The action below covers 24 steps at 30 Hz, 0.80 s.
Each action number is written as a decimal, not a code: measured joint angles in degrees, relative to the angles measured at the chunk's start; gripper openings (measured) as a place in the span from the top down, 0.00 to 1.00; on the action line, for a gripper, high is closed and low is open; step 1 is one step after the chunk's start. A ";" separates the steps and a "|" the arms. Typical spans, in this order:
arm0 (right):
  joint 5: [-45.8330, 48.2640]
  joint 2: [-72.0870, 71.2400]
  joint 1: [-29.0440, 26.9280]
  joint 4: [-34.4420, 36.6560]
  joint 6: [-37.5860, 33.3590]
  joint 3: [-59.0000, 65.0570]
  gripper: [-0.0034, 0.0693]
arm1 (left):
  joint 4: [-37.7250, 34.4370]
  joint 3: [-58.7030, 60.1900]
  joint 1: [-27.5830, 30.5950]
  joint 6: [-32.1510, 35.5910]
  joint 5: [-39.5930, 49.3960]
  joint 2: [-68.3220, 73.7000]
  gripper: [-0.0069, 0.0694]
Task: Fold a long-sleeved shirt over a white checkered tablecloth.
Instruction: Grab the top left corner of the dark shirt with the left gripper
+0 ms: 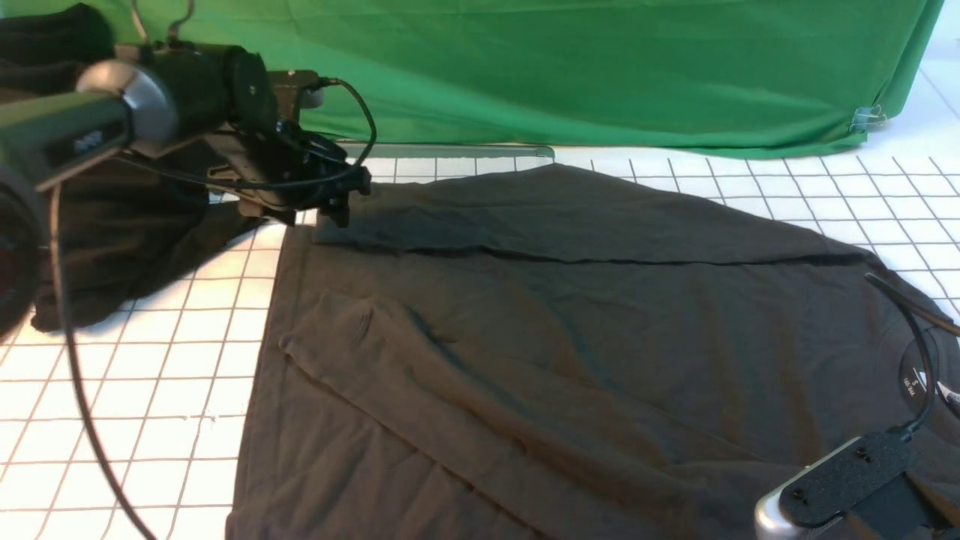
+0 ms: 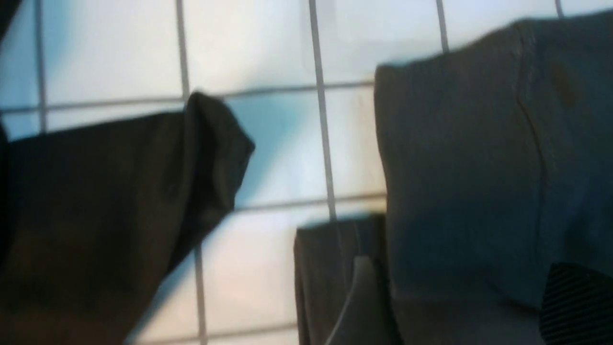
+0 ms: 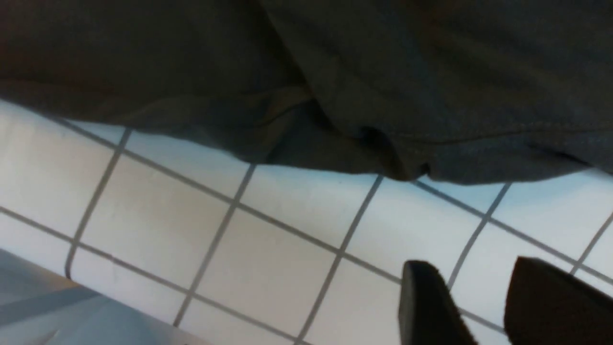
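The long-sleeved shirt (image 1: 525, 337) lies spread flat on the white checkered tablecloth (image 1: 150, 375), print side down, neck label toward the right. One sleeve is folded across its far part. My left gripper (image 1: 334, 214) hovers over that sleeve's cuff end at the far left. In the left wrist view the sleeve (image 2: 459, 143) lies loose between the wide-apart fingers (image 2: 364, 287) of the open left gripper (image 2: 462, 266). My right gripper (image 3: 471, 268) stands partly closed over bare tablecloth (image 3: 191, 215), beside the shirt's edge (image 3: 383, 72), with nothing between its fingers. In the front view only its wrist mount shows, at the bottom right.
A black shapeless heap of cloth (image 1: 112, 247) lies at the far left beneath my left arm, close to the sleeve end (image 2: 96, 215). A green cloth (image 1: 600, 67) hangs across the back. The table's near edge (image 3: 48, 306) shows as a grey strip in the right wrist view.
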 joint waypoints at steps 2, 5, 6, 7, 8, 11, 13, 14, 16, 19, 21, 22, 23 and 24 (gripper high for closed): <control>0.00 0.00 0.00 0.00 0.00 0.00 0.62 | 0.00 -0.30 0.00 0.00 -0.05 1.15 0.32; 0.00 0.00 0.00 0.00 0.00 0.00 0.62 | -0.31 -0.49 0.00 0.04 -0.05 2.12 0.32; 0.00 0.00 0.00 0.07 0.00 0.00 0.62 | -0.31 -0.49 0.00 0.10 -0.05 2.71 0.34; 0.00 0.00 0.00 0.07 0.00 0.00 0.62 | -0.31 -0.63 0.00 0.13 -0.22 2.77 0.35; 0.00 0.00 0.00 0.07 0.00 0.00 0.62 | -0.31 -0.62 0.00 0.13 -0.22 2.77 0.37; 0.00 0.00 0.00 0.01 0.00 0.00 0.62 | -0.31 -0.62 0.02 0.43 -0.29 2.77 0.44; 0.00 0.00 0.00 0.01 0.00 0.00 0.62 | -0.31 -0.62 0.02 1.34 -0.29 2.77 0.54; 0.00 0.00 0.00 0.01 0.00 0.00 0.62 | -0.31 -0.62 0.02 1.40 -0.29 2.77 0.58; 0.00 0.00 0.00 0.01 0.00 0.00 0.62 | -0.35 -0.62 0.02 1.67 -0.23 2.77 0.68; 0.00 0.00 0.00 0.01 0.00 0.00 0.62 | -0.35 -0.62 0.02 3.02 -0.19 2.77 0.81; 0.00 0.00 0.00 0.01 0.00 0.00 0.62 | -0.47 -0.62 0.02 4.08 -0.12 2.77 0.86; 0.00 0.00 0.00 0.01 0.00 0.00 0.62 | -0.47 -0.62 0.02 4.47 0.13 2.43 0.88; 0.00 0.00 0.00 0.01 0.00 0.00 0.62 | -0.47 -0.62 0.02 4.47 0.23 1.93 0.88; 0.00 0.00 0.00 0.01 0.00 0.00 0.62 | -0.47 -0.62 0.02 4.47 0.23 1.69 0.88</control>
